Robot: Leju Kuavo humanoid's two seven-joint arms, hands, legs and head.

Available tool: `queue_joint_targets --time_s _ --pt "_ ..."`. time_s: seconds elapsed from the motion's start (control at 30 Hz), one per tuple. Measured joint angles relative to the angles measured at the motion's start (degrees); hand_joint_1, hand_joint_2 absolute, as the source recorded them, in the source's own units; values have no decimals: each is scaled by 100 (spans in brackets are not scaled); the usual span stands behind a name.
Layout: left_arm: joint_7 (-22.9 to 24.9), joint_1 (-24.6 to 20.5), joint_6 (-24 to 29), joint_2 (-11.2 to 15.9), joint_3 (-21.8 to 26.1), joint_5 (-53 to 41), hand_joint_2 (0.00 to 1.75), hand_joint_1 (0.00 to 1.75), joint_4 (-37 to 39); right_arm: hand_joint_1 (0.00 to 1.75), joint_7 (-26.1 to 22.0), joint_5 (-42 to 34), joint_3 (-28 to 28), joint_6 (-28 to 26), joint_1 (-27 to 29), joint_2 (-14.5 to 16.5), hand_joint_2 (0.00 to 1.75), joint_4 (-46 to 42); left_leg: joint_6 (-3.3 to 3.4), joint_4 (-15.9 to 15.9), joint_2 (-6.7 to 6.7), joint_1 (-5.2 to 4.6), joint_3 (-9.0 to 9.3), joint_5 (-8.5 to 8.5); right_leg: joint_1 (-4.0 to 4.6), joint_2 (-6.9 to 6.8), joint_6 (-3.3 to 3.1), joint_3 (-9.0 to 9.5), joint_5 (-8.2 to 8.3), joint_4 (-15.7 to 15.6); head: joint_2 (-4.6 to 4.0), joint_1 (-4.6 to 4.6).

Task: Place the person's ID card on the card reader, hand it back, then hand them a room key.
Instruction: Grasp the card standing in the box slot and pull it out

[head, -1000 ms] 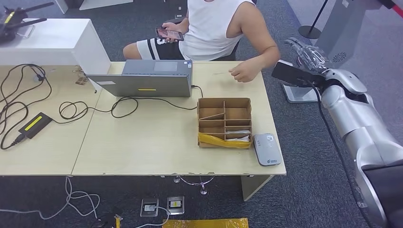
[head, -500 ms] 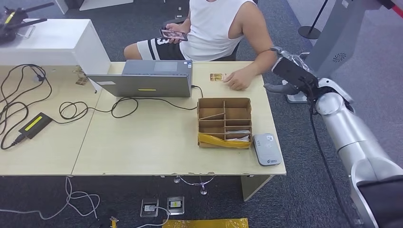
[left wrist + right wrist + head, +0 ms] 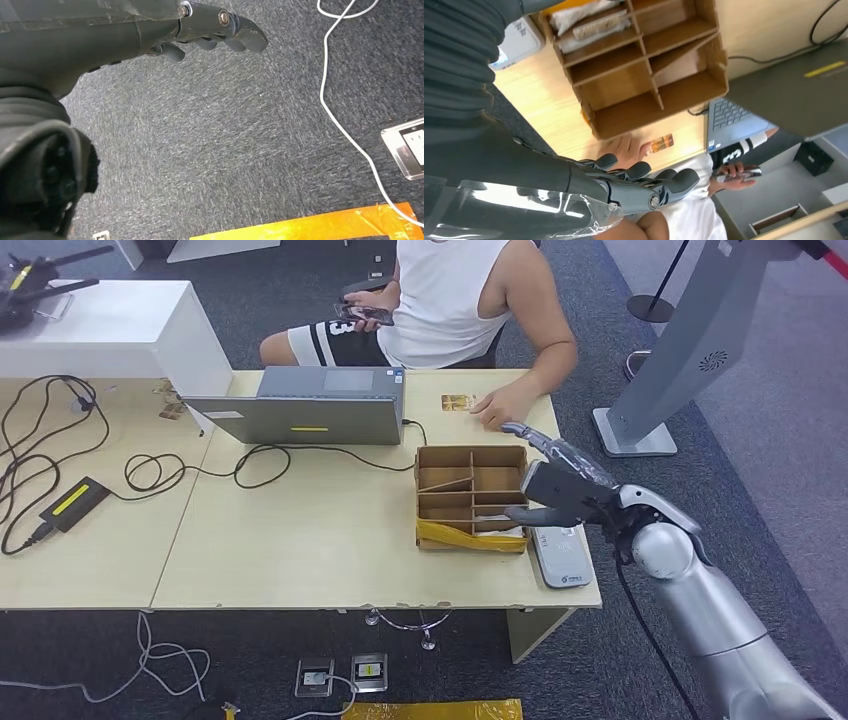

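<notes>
ID card (image 3: 458,402): flat on the table (image 3: 300,540) near its far edge, just beside the person's hand (image 3: 500,410), whose fingertips seem to touch its right end; in the right wrist view the card (image 3: 658,143) shows past the far wall of the cardboard box.
Right hand (image 3: 555,485): over the right side of the table, above the near right corner of the compartment box (image 3: 472,498) and the card reader (image 3: 562,554); fingers stretched out and apart, pointing toward the person, thumb out to the side, nothing in it. The card lies well ahead of the fingertips (image 3: 684,179), the box's far wall between them.
Left hand (image 3: 200,30): hangs over grey carpet, fingers lightly curled and apart, holding nothing.
Card reader: pale grey pad at the table's near right corner, touching or just beside the box's right wall, partly under the right hand.
Room: bare tabletop lies between the box's far wall and the far edge, where the card is; the open laptop (image 3: 310,410) and its cable (image 3: 260,455) bound that strip on the left, the table's right edge on the right.
Person (image 3: 460,300): seated behind the far edge, a phone (image 3: 362,312) in the other hand.
</notes>
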Motion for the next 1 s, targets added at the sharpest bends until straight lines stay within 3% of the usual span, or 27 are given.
queue_joint_targets --time_s 0.37,0.73,1.0 --pt "-53 95 3 1 0 5 0 0 0 0 116 667 77 -196 658 -73 175 -647 0 0 0 0 -1 0 0 -1 0 0 0 -1 0 1" --pt "-28 45 -35 -4 0 -54 0 0 -1 0 232 2751 254 -1544 805 -72 175 -307 -5 -1 0 0 -3 -3 0 -2 -1 0 0 -1 -1 1" --pt "22 2 -103 -17 0 -87 0 0 -4 0 152 2946 263 -2070 754 17 175 391 -5 -1 -1 0 -4 -3 0 -4 -1 0 -1 0 -1 1"
